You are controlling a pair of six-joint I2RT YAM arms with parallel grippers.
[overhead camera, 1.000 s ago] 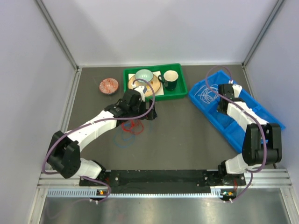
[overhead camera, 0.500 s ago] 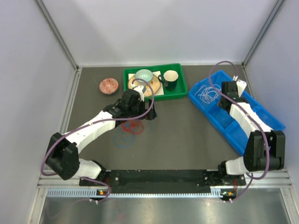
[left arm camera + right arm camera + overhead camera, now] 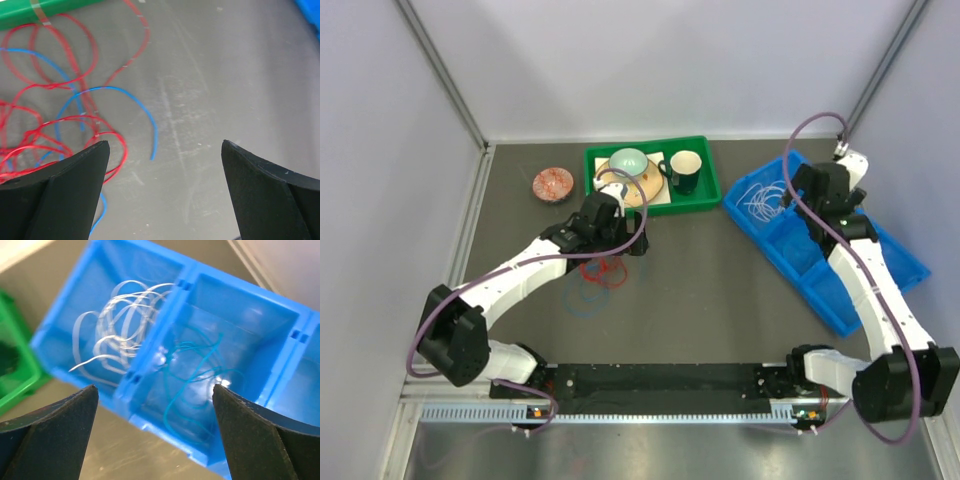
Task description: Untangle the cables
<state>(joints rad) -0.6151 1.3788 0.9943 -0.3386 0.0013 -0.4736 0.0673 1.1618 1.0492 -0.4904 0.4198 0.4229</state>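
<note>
On the grey table a red cable (image 3: 124, 139) and a blue cable (image 3: 155, 135) lie in overlapping loops (image 3: 603, 272). My left gripper (image 3: 165, 145) hovers open just above them, and the blue cable's free end lies between its fingers, untouched. A white cable (image 3: 122, 315) is coiled in the end compartment of the blue bin (image 3: 150, 360). A thin teal-blue cable (image 3: 190, 375) lies in the compartment beside it. My right gripper (image 3: 155, 387) is open and empty above the bin (image 3: 840, 300), at its far end (image 3: 800, 205).
A green tray (image 3: 695, 205) at the back holds a pale bowl (image 3: 628, 160), a dark mug (image 3: 684, 168) and a wooden plate. A small reddish dish (image 3: 552, 183) stands to its left. White enclosure walls close in both sides and the back.
My right gripper opened from shut and rose, moving back toward the far right corner above the bin. The left arm stayed where it was.
</note>
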